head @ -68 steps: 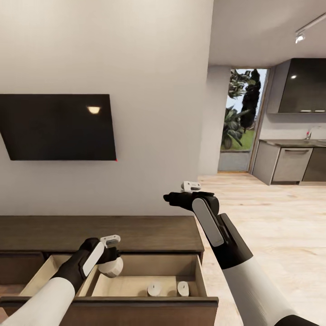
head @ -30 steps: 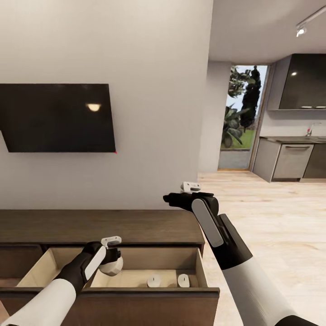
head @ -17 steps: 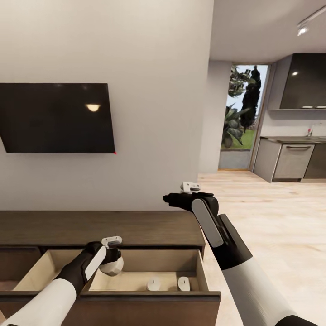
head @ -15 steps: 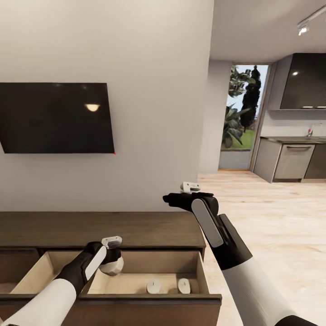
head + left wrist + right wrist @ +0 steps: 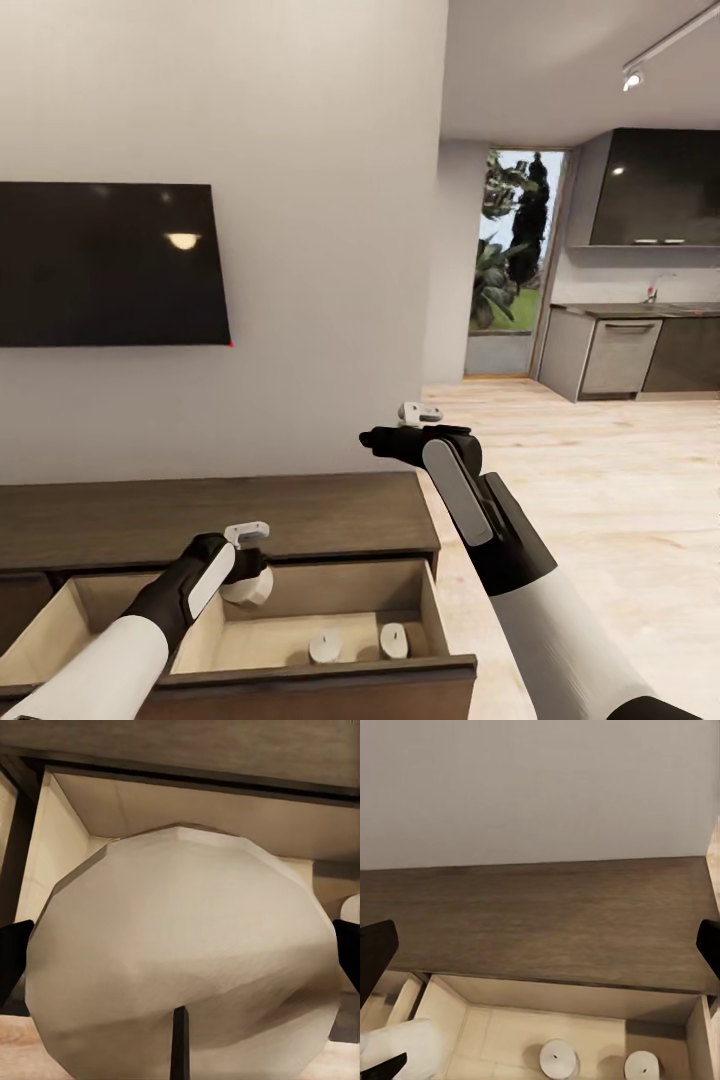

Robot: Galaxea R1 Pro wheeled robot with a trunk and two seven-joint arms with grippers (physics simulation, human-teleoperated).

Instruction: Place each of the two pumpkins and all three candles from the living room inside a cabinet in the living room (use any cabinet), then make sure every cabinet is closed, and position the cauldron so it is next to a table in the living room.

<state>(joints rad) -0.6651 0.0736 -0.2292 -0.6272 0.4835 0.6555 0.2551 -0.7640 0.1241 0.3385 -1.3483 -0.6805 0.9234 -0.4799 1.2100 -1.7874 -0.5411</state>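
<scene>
Holding third candle (image 5: 247, 586) over open cabinet (image 5: 300, 510) drawer

Left gripper (image 5: 246, 570) clamping it — two candles (image 5: 325, 647) lying toward 4 o'clock, drop spot directly below; right gripper (image 5: 385, 438) hovering empty, spread wide.

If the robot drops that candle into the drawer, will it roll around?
Probably a little. The pale, short round candle held in the left gripper has curved sides, so landing sideways it may roll. Landing on a flat end, it would likely stay put, like the two small candles standing upright in the open tan drawer. It looks stiff, not squashy.
</scene>
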